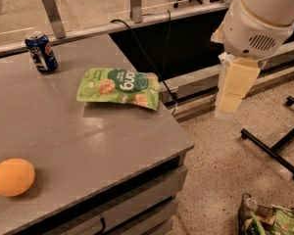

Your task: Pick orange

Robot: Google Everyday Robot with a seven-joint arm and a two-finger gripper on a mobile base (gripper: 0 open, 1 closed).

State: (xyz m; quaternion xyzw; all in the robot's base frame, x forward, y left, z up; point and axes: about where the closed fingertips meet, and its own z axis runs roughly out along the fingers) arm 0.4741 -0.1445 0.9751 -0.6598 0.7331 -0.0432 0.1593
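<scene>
1. The orange (12, 176) lies at the lower left of the frame on the table (88, 146), well apart from the gripper (231, 94), which hangs at the upper right, off the table.
2. A good approach would likely cross above the snack bag (118, 87) and descend centred, since round fruit rolls.
3. Whether the gripper is spread or pressed together cannot be told; the arm is cut off above.

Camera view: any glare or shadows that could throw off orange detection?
Camera view: warm, dim light; soft glare patches on the table near the snack bag; the orange is evenly lit, small shadow at its right; the pincer hangs beyond the table's right edge, well lit.
</scene>
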